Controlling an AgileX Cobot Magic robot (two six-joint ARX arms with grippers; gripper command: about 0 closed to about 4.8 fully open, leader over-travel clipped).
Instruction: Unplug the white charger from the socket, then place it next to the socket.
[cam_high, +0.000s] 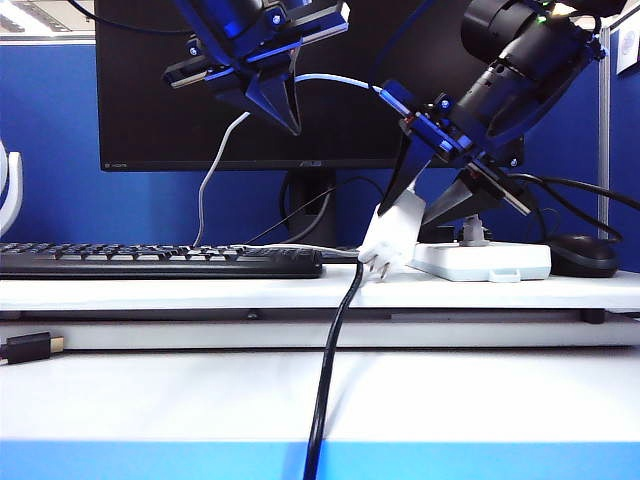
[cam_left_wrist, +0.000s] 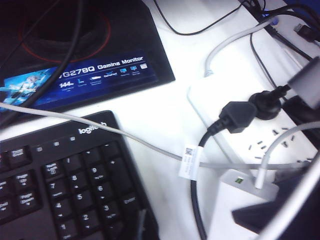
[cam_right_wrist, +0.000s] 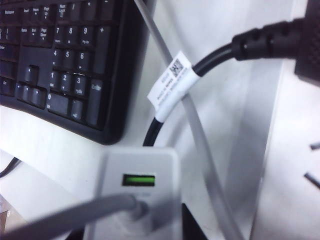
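Observation:
The white charger hangs tilted just left of the socket, out of its slots, with its two prongs pointing down at the table by the keyboard's end. My right gripper comes down from the upper right with its jaws part open round the charger's upper end. In the right wrist view the charger shows a green USB port and its grey-white cable, dark fingers on both sides. The left wrist view shows the charger beside the socket. My left gripper hangs high before the monitor, holding nothing.
A black keyboard lies left of the charger, under a monitor. A black mouse sits right of the socket. A black plug sits in the socket, and its thick cable drops over the table's front edge. A thin cable crosses it.

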